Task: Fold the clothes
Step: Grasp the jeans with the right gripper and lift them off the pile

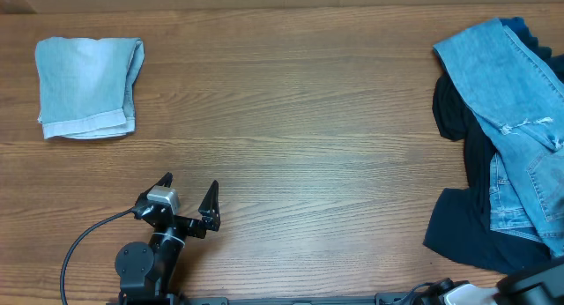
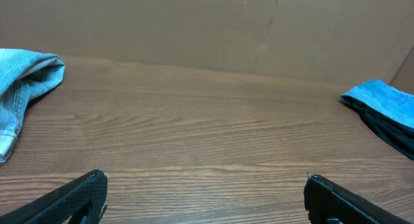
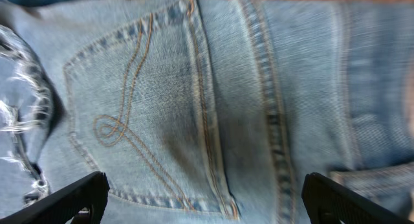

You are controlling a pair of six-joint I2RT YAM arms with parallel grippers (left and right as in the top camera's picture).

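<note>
The left gripper (image 1: 190, 185) stood spread above the table (image 1: 308, 120), lower left. The right gripper (image 3: 206, 199), also spread, hung over the jeans (image 1: 515, 93) at the right edge, perhaps touching them. A folded paler denim piece (image 1: 86, 86) lay upper left.

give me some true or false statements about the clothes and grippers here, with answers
1. The folded denim lies on the left side of the table. True.
2. The left gripper is shut on a garment. False: it is open over bare wood, holding nothing.
3. The jeans lie over dark garments on the right. True.
4. The right wrist view shows only bare wood. False: it shows a stitched pocket under the open right gripper.
</note>
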